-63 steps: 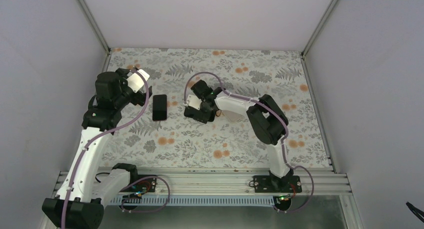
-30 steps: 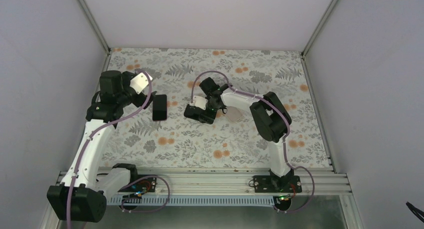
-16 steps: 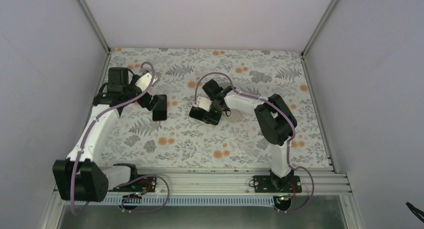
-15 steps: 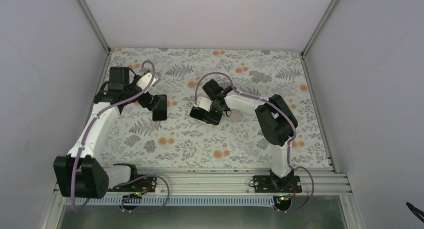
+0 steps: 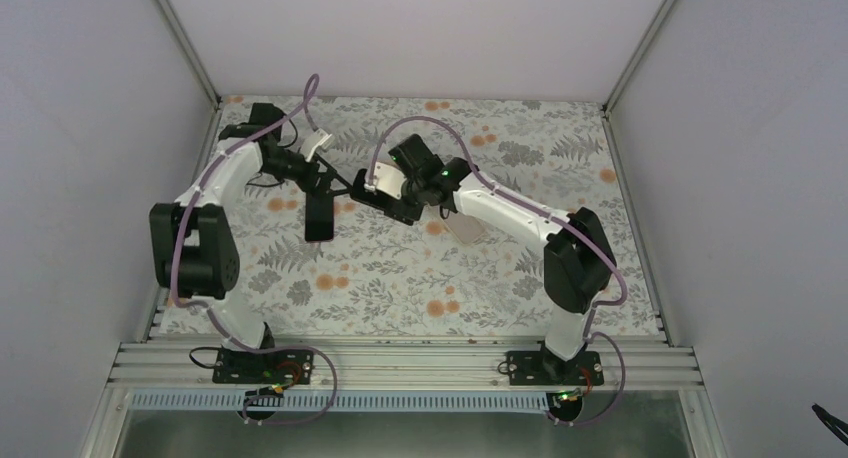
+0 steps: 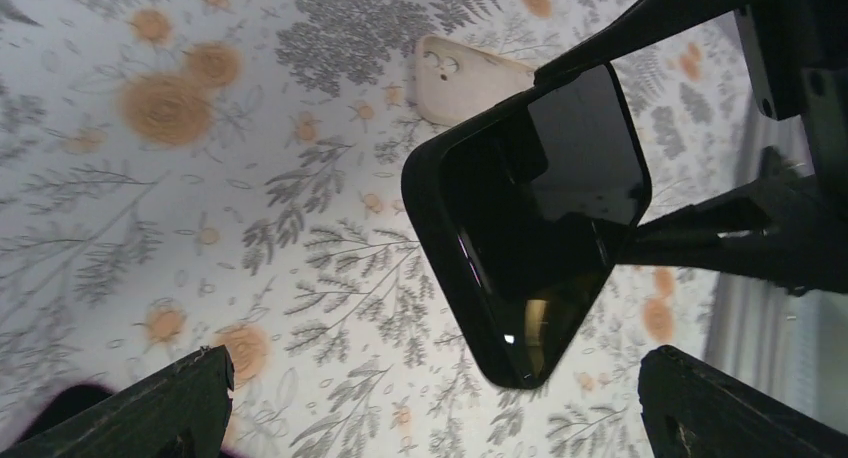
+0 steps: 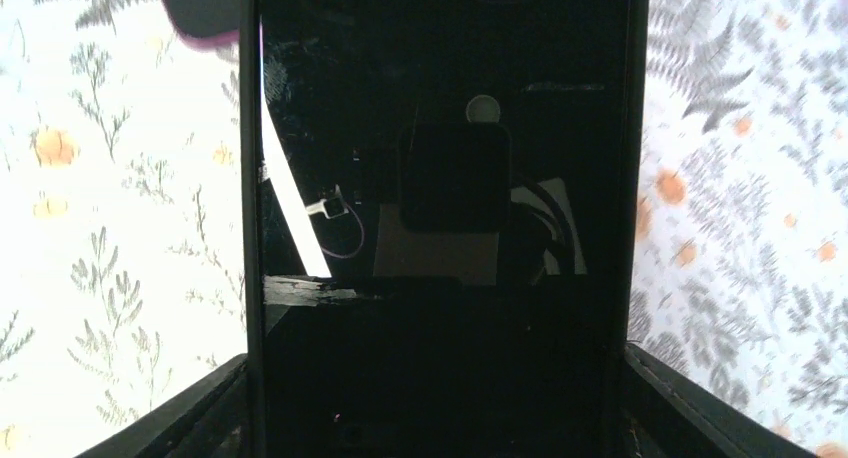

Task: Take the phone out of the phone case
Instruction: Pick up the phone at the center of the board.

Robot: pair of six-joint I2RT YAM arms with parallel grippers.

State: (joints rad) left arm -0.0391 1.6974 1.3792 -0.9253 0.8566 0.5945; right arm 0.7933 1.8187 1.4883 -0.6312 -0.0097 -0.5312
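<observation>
Glossy black phone (image 6: 540, 218), cream phone (image 6: 465, 78) — cloth (image 5: 400, 278) white with grey ferns, orange blossoms.

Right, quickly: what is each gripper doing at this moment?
Left gripper: open, holding nothing.
Right gripper: closed on the sides of the black phone.

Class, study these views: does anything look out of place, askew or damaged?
Nothing looks spilled or visibly broken. The right hand straddles the black phone. What looks like a pale phone lies apart from it on the floral table, but nothing stands out.
</observation>
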